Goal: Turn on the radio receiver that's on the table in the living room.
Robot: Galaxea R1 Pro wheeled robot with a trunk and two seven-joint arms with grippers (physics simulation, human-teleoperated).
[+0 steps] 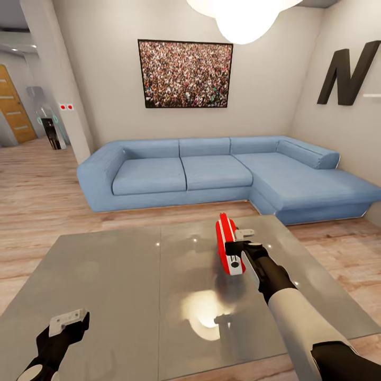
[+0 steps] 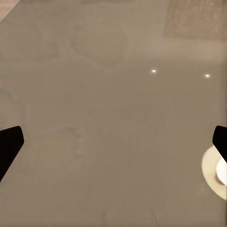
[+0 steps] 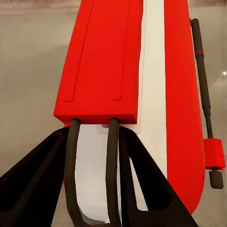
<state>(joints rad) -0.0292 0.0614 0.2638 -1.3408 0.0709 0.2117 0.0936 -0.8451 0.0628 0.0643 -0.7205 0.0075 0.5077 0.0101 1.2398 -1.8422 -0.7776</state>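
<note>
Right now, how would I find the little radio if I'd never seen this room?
Find the big blue sofa; before it is a shiny grey table. On its right half, the radio stands on edge at the right arm's fingers. It's the only bright red thing there, with a white stripe.

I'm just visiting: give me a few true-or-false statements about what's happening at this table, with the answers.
1. The right claw is at the radio receiver. True.
2. The radio is blue. False: it is red with a white band.
3. The left claw holds the radio. False: it hovers open over the bare table, away from the radio.
4. A blue sofa stands beyond the table. True.
5. The radio is on the sofa. False: it is at the table.
</note>
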